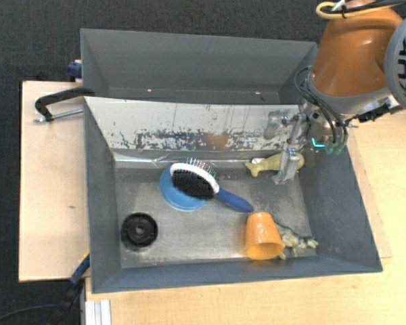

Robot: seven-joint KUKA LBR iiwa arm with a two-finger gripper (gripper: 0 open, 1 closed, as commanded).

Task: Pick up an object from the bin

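Six loose items lie in the grey bin (189, 66). The nearest is a pale yellow, bone-like piece (262, 166), flat on the floor at the foot of the back wall, its end meeting the claw (289, 170) from view-left; whether the claw is open or closed cannot be told. Back wall and right slope crowd the claw. Bare floor lies in front of it, bounded by a blue hairbrush (193, 187), an orange cup (262, 237) on its side with an olive scrap (299, 244), and a far black disc (139, 229).

Jaws beside pale yellow toy (260, 167), back right.
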